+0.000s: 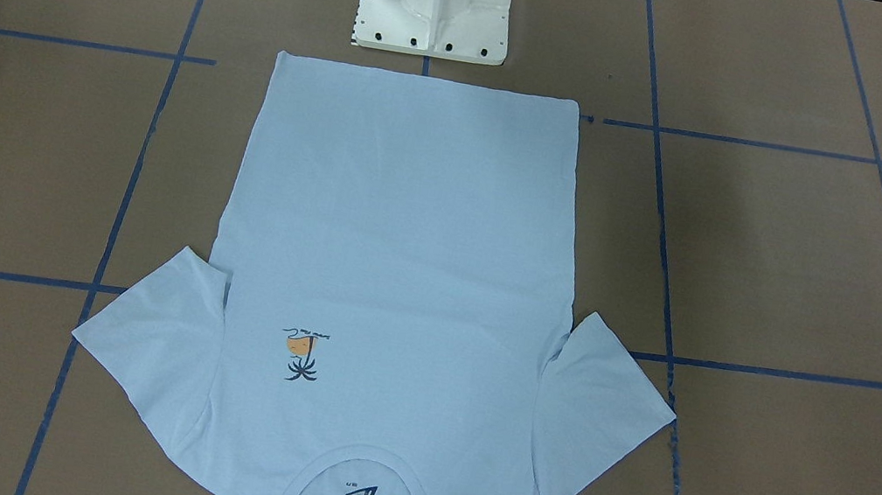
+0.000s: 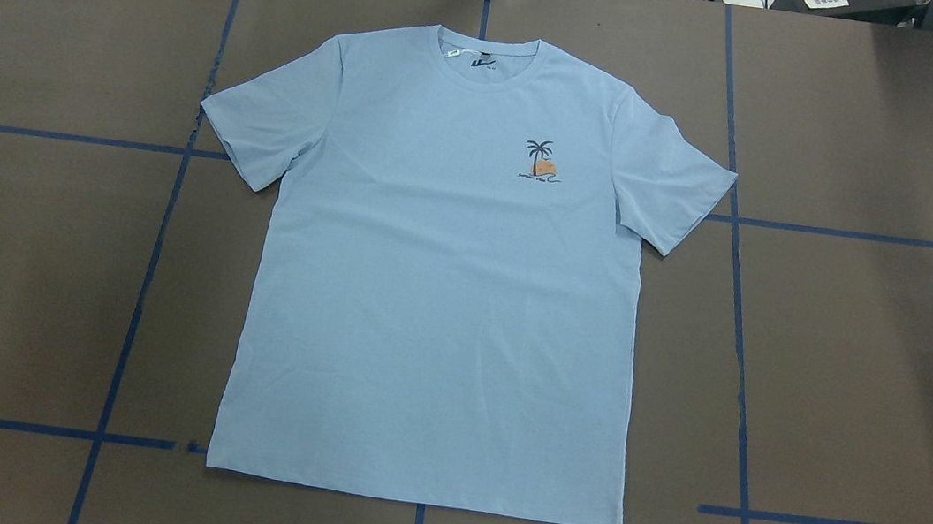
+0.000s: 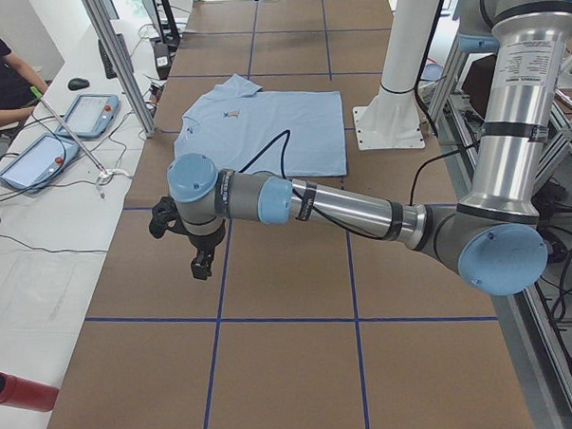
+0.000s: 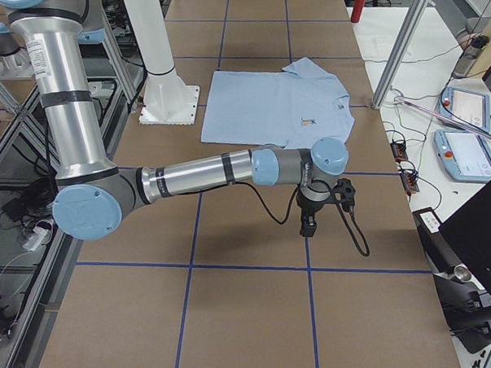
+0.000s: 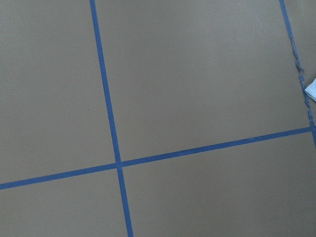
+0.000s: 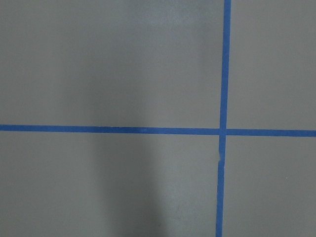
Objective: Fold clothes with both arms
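A brown, blue-taped surface [image 2: 863,364] carries the light blue T-shirt [image 2: 445,295], lying flat at its middle with its long axis running from base to collar. The left end effector [image 3: 201,266] and right end effector [image 4: 308,224] hover well outside the sleeves, about equally near. I cannot tell whether either is released or clenched.

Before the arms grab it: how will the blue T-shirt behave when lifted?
Likely floppy: the T-shirt lies flat and thin, so it should drape when lifted. Pushed, it may bunch rather than slide; the table cover looks matte.
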You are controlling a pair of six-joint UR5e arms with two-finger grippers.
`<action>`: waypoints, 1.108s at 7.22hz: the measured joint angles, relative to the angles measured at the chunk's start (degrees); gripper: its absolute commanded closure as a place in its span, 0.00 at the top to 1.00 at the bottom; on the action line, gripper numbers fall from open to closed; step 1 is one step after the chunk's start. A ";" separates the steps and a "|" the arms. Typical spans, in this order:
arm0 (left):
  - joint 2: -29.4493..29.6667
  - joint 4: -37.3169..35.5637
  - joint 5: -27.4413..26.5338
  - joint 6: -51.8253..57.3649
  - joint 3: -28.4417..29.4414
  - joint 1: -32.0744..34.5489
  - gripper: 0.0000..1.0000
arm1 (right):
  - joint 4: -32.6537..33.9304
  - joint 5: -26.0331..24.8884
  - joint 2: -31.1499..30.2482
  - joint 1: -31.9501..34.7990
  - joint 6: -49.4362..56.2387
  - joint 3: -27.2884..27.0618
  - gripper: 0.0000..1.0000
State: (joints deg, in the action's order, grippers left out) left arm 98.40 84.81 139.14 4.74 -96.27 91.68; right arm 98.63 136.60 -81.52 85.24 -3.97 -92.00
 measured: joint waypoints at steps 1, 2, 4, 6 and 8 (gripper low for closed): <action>-0.72 0.59 -0.15 0.29 -0.46 -0.08 1.00 | -2.48 0.35 -0.97 -0.01 -0.01 0.15 1.00; -1.93 1.52 -0.28 0.63 -0.96 -0.40 1.00 | -5.15 0.84 -1.81 -0.08 -0.05 0.35 1.00; -4.47 2.30 -1.29 0.84 -3.58 -1.61 1.00 | -8.41 1.20 -2.44 -1.82 -0.25 0.07 1.00; -5.91 3.23 -1.64 1.20 -4.90 -2.58 1.00 | -14.33 0.18 -1.84 -7.87 -8.04 -0.42 1.00; -7.21 6.01 -1.56 0.93 -4.66 -3.27 1.00 | -24.01 -2.22 2.02 -16.34 -26.72 0.79 1.00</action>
State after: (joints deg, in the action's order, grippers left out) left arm 91.20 90.82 137.58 5.67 -100.93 88.41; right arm 74.62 134.37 -79.49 68.90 -30.68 -91.22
